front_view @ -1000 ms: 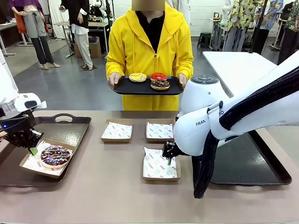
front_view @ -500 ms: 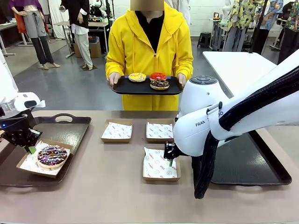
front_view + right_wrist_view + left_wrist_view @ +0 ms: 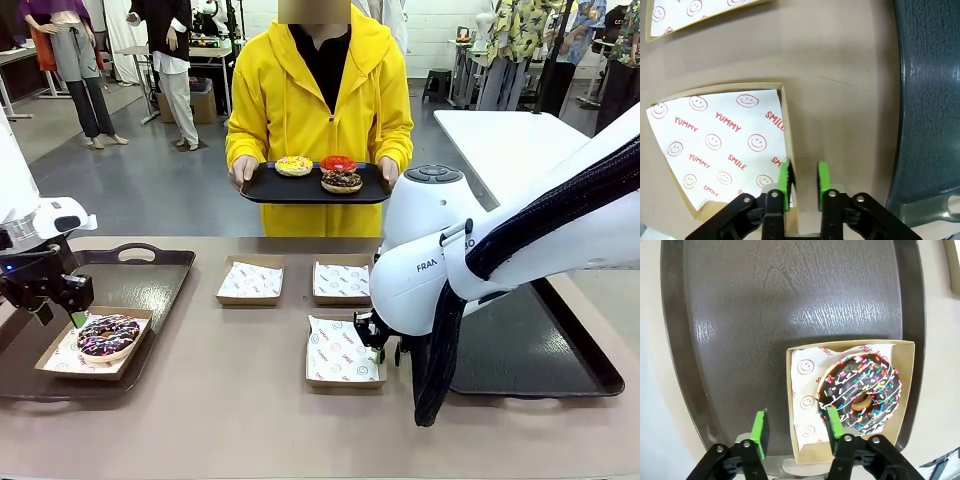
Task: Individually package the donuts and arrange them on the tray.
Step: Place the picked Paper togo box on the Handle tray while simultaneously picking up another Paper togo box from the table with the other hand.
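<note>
Surface (image 3: 250,420) carries a dark tray (image 3: 765,300) at the left; its box (image 3: 850,343) holds the sprinkled donut (image 3: 840,385). Three more donuts (image 3: 341,181) ride the person's tray (image 3: 262,190). Left tool (image 3: 796,422) spread, straddling that box's wall; right tool (image 3: 803,176) slightly parted beside an empty box (image 3: 784,100).

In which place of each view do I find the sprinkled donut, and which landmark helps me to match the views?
Front view: sprinkled donut in a box on the left tray, lower left.
Left wrist view: lower right, in the same box on that tray.
Right wrist view: an empty box beside the right tray.
Shared landmark: the tan table.
</note>
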